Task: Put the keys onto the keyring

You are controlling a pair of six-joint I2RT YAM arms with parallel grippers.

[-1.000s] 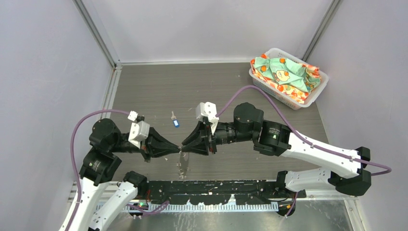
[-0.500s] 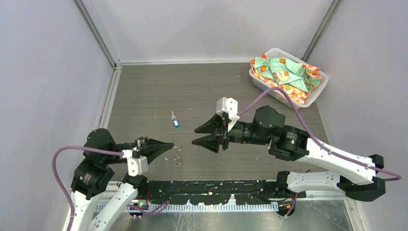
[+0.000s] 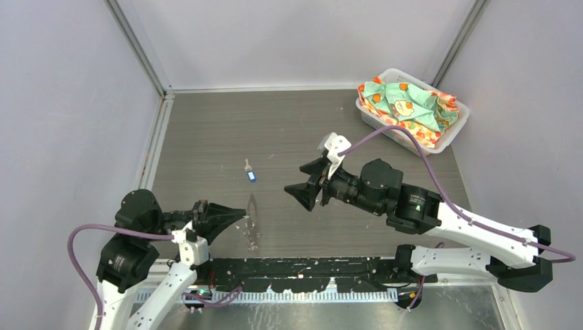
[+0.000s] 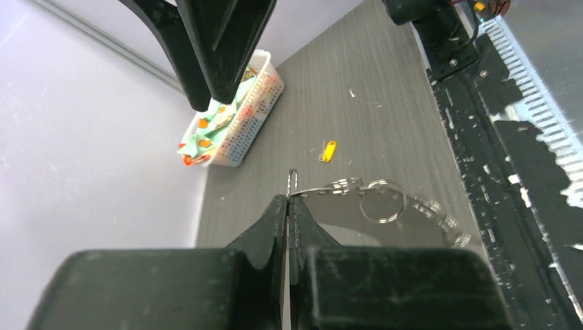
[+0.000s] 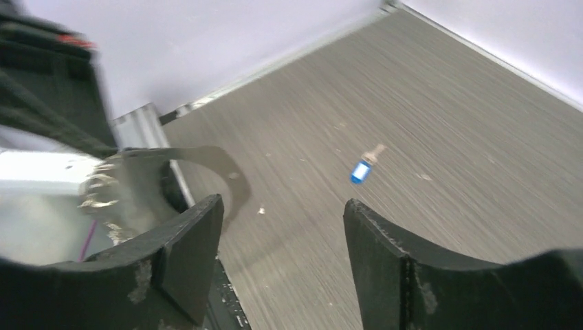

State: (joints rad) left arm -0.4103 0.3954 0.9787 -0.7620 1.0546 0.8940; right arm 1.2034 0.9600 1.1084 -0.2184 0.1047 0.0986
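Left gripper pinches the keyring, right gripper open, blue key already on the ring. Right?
No: the blue key is not on the keyring; it lies loose on the table, as the right wrist view shows. The left gripper does pinch the ring and the right gripper is open.

keyring [image 5: 103, 198] motion-blurred at left edge, blue key [image 5: 360, 170] fuzzy

Soft even light; the right wrist view is motion-blurred.
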